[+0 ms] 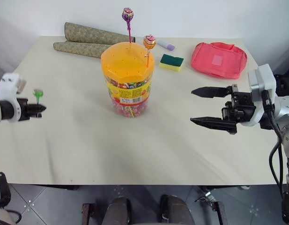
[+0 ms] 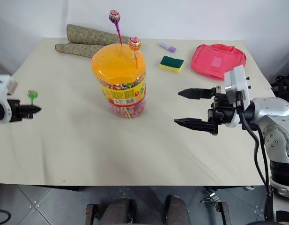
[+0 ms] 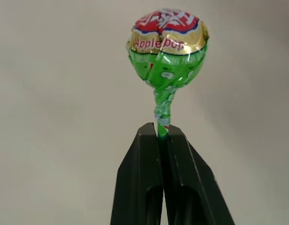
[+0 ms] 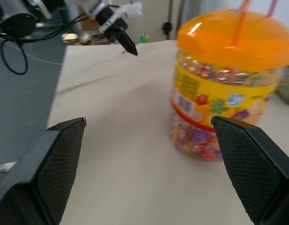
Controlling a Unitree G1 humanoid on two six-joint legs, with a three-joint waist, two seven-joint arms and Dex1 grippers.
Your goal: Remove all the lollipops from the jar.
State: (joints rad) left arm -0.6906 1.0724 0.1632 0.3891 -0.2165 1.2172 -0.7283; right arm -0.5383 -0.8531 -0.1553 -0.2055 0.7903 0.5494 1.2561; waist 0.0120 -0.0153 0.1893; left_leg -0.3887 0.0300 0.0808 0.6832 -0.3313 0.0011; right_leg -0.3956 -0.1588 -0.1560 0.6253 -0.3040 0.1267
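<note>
Left gripper, fingers pressed together, pinches the green lollipop by its stick; head stands just past the tips, wrapper reads "Apple pop". Right gripper spread wide, level, holding nothing. Jar between the grippers, nearer the right one; label writing unreadable. Purple lollipop and orange lollipop stand in its lid.

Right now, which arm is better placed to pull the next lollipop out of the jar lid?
Right. The right gripper is open and empty beside the jar, where the purple lollipop and orange lollipop stand. The left gripper, far off, is shut on the green lollipop.
</note>
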